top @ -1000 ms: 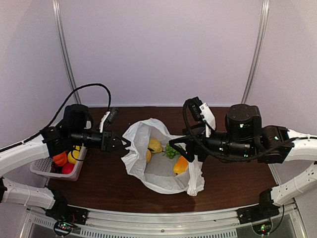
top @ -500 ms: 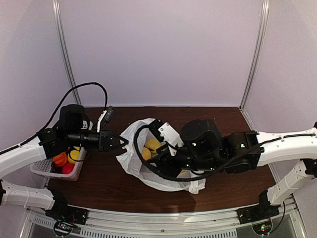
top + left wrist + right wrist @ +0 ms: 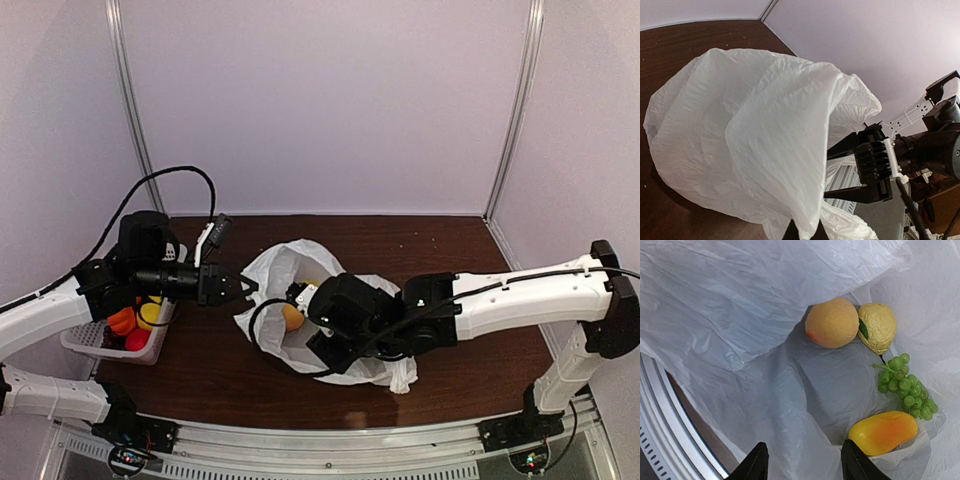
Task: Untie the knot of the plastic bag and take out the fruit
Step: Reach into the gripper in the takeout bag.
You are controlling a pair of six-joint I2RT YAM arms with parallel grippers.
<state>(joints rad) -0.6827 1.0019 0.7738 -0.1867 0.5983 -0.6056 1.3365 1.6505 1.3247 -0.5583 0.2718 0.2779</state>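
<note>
**DESK:** What's in the frame?

**OPERATOR:** My left gripper (image 3: pixel 802 233) is clamped on the rim of the plastic bag (image 3: pixel 765 125), holding its mouth wide on the table (image 3: pixel 470 250). No knot shows. My right gripper (image 3: pixel 802 462) hangs over the opening, fingers apart, nothing between them. Inside lie the peach (image 3: pixel 832 322), pear (image 3: pixel 877 327), green grapes (image 3: pixel 904 385) and, nearest, the mango (image 3: pixel 883 432).

**DESK:** How do you do it well?

**OPERATOR:** I'd keep the left pull taut, slide the fingers over the mango, and close across its narrow width without pinching film.

**DESK:** What's changed from a second ago?

**OPERATOR:** The right arm has swung in from the right side and now covers the bag's middle. The left jaws have shut.
</note>
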